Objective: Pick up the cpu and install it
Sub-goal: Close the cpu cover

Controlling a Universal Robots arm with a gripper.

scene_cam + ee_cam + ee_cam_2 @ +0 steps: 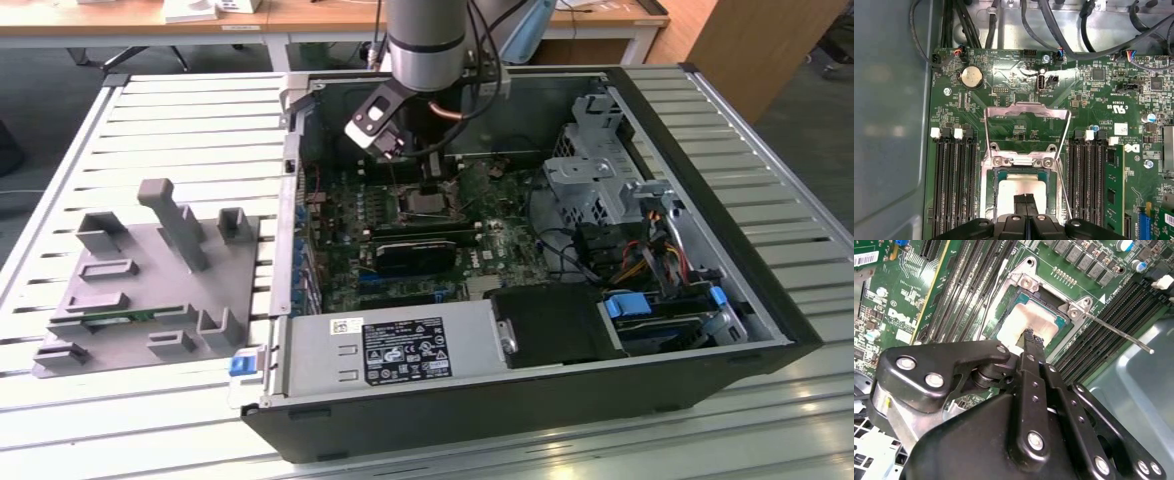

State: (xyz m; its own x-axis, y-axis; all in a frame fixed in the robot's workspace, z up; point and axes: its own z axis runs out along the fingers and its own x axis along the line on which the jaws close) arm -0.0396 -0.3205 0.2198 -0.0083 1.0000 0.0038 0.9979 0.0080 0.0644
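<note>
The cpu [1023, 320] lies flat in the open socket [427, 205] on the green motherboard [1094, 105], its silver-grey top catching the light. In the first wrist view the cpu [1010, 194] sits inside the socket frame, with the load plate [1026, 107] hinged up behind it. My gripper [1033, 338] hangs straight over the chip, black fingertips pressed together with nothing between them, at or just above its top. In the exterior view my gripper [430, 188] reaches down into the computer case [747, 330] from above.
The thin socket lever [1119, 332] sticks out sideways. Memory slots [954, 185] flank the socket on both sides. An upright circuit board [414, 255] sits in front of it. A grey parts fixture [147, 280] lies on the slatted table at the exterior view's left.
</note>
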